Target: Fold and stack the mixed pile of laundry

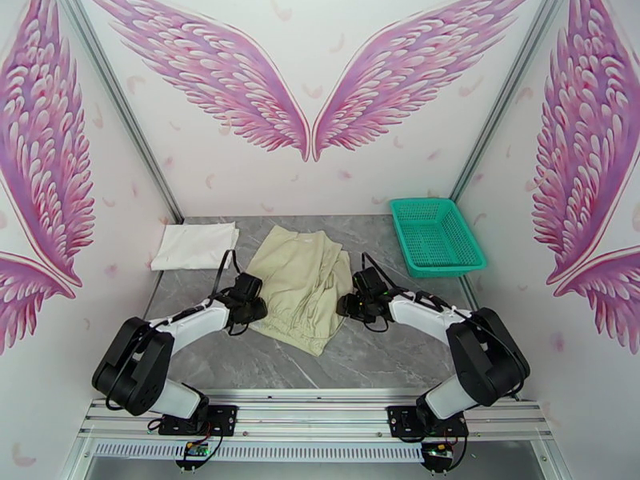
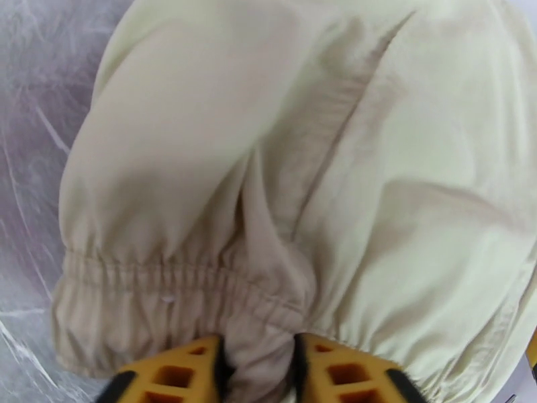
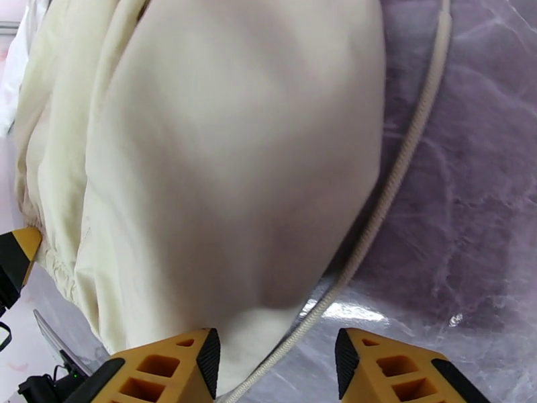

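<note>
Both wrists — left claw [image 2: 258,354] tight on cream-beige garment [image 2: 302,162] — right claw [image 3: 276,347] agape astride cord [image 3: 396,162]

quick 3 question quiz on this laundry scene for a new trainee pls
1. True or false: the white shirt lies inside the teal basket.
2. What runs between the open fingers of the right gripper? A) a cord B) a zip C) a hanger
3. Fill in: the left gripper pinches the cream-beige garment at its ___ hem.
Key: 1 false, it lies folded on the table at the far left; 2 A, the cord; 3 gathered.
</note>
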Tool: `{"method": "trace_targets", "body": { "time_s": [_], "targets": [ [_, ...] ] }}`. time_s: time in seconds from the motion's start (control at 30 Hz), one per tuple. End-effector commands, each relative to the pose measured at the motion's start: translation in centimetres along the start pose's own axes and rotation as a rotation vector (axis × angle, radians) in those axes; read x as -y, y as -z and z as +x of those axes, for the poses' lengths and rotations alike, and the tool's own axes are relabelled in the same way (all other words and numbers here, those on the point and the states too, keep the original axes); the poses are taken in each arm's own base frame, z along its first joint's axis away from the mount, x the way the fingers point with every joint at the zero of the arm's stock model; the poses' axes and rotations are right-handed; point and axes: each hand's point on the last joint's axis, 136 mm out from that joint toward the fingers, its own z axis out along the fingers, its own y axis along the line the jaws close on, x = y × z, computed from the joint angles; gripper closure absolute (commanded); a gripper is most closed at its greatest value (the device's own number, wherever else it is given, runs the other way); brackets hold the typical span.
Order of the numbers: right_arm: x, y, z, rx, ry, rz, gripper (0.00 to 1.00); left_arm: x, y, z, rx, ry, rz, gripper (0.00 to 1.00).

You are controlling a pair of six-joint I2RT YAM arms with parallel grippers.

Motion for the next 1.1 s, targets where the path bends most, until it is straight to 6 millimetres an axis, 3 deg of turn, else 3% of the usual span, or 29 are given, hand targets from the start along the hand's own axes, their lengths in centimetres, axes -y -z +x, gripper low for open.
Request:
{"method": "trace_targets", "body": {
  "time_s": [0.0, 0.13, 0.23, 0.37, 0.4, 0.57, 0.8, 0.93, 1.07],
  "targets": [
    [-2.0, 0.6, -1.7, 0.031, 0.022, -0.068, 0.56, 1.9, 2.4, -3.7, 0.154, 0.048, 0.093, 0.8],
    [-3.0, 2.2, -1.1, 0.045, 0.115, -0.041, 0.54, 1.9, 3.7, -5.0, 0.181, 0.068, 0.115, 0.94],
    [-4.0, 3.5, 0.5, 0.055, 0.213, -0.004, 0.46, 1.5, 4.6, -4.9, 0.159, 0.055, 0.095, 0.93],
    [-4.7, 3.9, 4.2, 0.022, 0.272, 0.014, 0.4, 0.8, 5.8, -4.4, 0.102, -0.154, 0.014, 0.72],
    [-4.8, 3.7, 5.3, 0.008, 0.289, 0.011, 0.39, 1.2, 6.2, -4.0, 0.072, -0.251, 0.014, 0.65],
    [-5.6, 2.7, 9.7, -0.048, 0.333, -0.021, 0.38, 5.0, 7.9, -0.4, -0.039, -0.794, 0.069, 0.54],
    [-7.8, 0.6, 13.0, -0.058, 0.436, -0.086, 0.29, 5.8, 4.9, 4.4, -0.187, -1.2, 0.08, 0.44],
    [-9.3, -1.0, 13.4, -0.053, 0.44, -0.147, 0.29, 6.1, 3.8, 4.8, -0.22, -1.253, 0.089, 0.44],
    [-9.1, -3.0, 13.0, -0.04, 0.434, -0.115, 0.34, 5.3, 2.3, 4.4, -0.245, -1.246, 0.055, 0.44]
  ]
}}
